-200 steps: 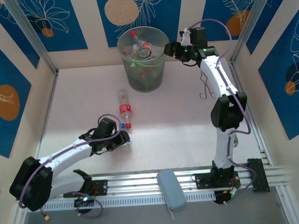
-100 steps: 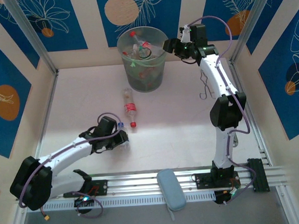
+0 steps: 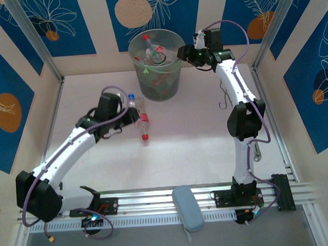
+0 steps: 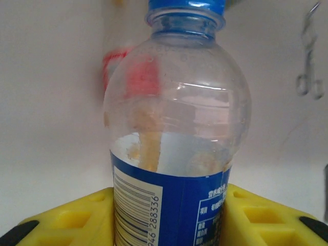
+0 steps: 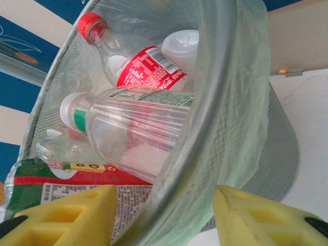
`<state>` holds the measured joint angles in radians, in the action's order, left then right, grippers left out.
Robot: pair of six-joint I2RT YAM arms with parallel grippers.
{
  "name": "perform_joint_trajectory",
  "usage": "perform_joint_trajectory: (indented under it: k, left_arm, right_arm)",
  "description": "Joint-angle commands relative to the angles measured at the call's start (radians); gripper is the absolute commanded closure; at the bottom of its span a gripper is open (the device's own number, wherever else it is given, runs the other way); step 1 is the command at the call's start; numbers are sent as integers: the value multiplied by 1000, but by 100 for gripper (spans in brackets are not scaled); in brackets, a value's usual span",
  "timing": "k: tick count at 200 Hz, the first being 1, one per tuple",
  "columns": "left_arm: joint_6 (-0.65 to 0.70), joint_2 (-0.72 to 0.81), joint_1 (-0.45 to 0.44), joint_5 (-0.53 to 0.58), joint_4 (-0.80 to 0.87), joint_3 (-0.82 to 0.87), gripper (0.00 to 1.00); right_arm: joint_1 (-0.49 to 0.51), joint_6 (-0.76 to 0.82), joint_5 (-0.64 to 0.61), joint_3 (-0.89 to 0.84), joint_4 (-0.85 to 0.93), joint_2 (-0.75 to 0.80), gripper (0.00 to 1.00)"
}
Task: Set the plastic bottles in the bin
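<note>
Plastic, clear, with a blue label and cap: the blue bottle (image 4: pixel 177 128) sits in the left pincer (image 3: pixel 124 115), at the left middle of the worktop (image 3: pixel 192 143); the step in hand looks like carrying it to the bin (image 3: pixel 170 84) at the back. To do it well, I would lift it higher than the rim and keep the squeeze firm all the way; I would pass the red bottle (image 3: pixel 143 123), which lies on the worktop just beside it, without bumping it; I would let go only when the blue bottle hangs right over the hole, clear of the other arm.

The left pincer's yellow pads (image 4: pixel 77 220) are clamped on the label, one on each side; the cap points away from the wrist. Further right, the bin has several bottles (image 5: pixel 138 123) inside. The right pincer (image 3: pixel 184 52) hangs at the bin's right rim with its pads wide apart; it holds nothing, and I cannot tell if it touches the rim. Thin wire tongs (image 3: pixel 224 96) lie on the worktop beside the right arm.
</note>
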<state>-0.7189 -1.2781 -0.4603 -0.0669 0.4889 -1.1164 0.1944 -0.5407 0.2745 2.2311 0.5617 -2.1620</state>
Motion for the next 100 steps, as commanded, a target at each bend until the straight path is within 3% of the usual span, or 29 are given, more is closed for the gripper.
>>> perform_joint_trajectory:
  k: [1,44,100]
  left_arm:
    - [133,-82,52,-33,4,-184,54]
    - [253,-338,109,-57,-67,-598,53]
    - [210,-556,159,-55,-334,-772,53]
  right_arm:
    - [11,1,25,32,23,-17,50]
    - [25,0,28,35,31,-21,53]
    - [40,-20,38,9,15,-6,58]
